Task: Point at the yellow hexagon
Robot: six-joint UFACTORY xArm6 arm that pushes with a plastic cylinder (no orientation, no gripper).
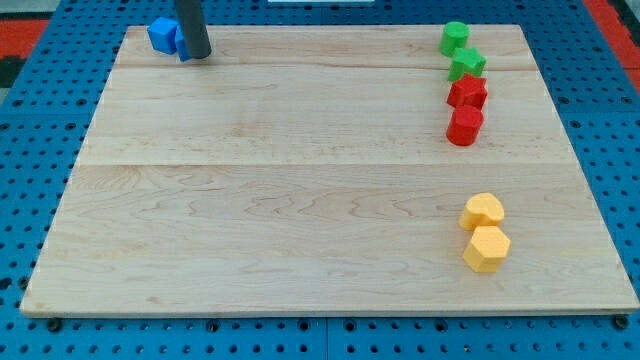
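While my tip (196, 56) touches the blue block (162, 36) top-left, the yellow hexagon (487, 249) sits bottom-right, well apart.

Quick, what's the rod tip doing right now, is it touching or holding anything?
My tip: no gripper, holds nothing; it sits at the view's top left, against the blue blocks.
Yellow hexagon: far off at the view's lower right, untouched.

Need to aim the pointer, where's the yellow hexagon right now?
The yellow hexagon sits near the board's bottom right in the camera view, just below the other yellow block.
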